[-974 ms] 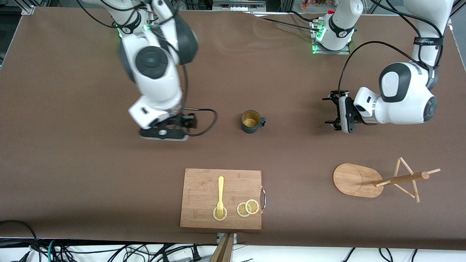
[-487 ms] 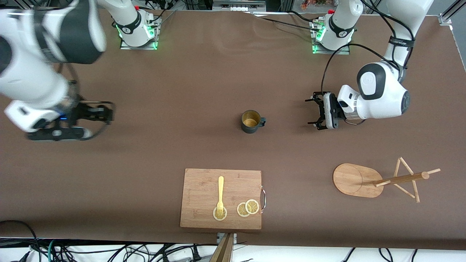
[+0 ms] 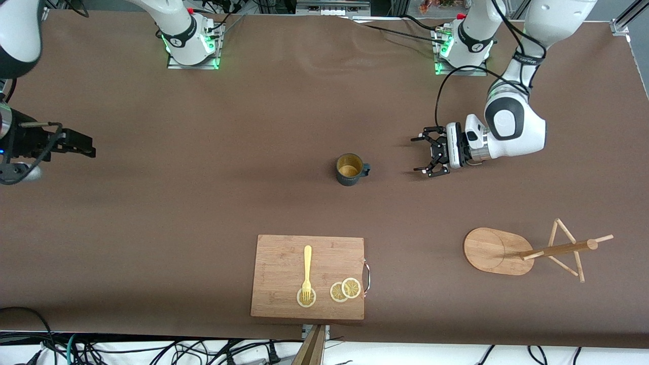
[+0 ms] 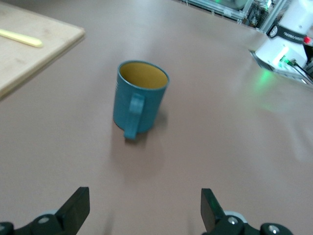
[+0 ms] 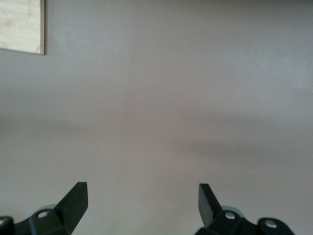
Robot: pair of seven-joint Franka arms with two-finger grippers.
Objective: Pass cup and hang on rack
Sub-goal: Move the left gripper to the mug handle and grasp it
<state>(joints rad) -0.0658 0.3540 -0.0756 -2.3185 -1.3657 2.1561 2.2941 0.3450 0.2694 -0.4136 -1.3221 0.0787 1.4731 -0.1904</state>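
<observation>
At mid-table the cup [image 3: 350, 169] stands upright (handle toward the left arm's end) — the left gripper [image 3: 425, 151], fingers spread, hovers beside it. The right gripper [image 5: 142, 205], also spread, hangs over bare table.

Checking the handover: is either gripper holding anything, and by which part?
Nothing is held. Left gripper is open beside the smooth dark teal mug; right gripper is open over bare table.
</observation>
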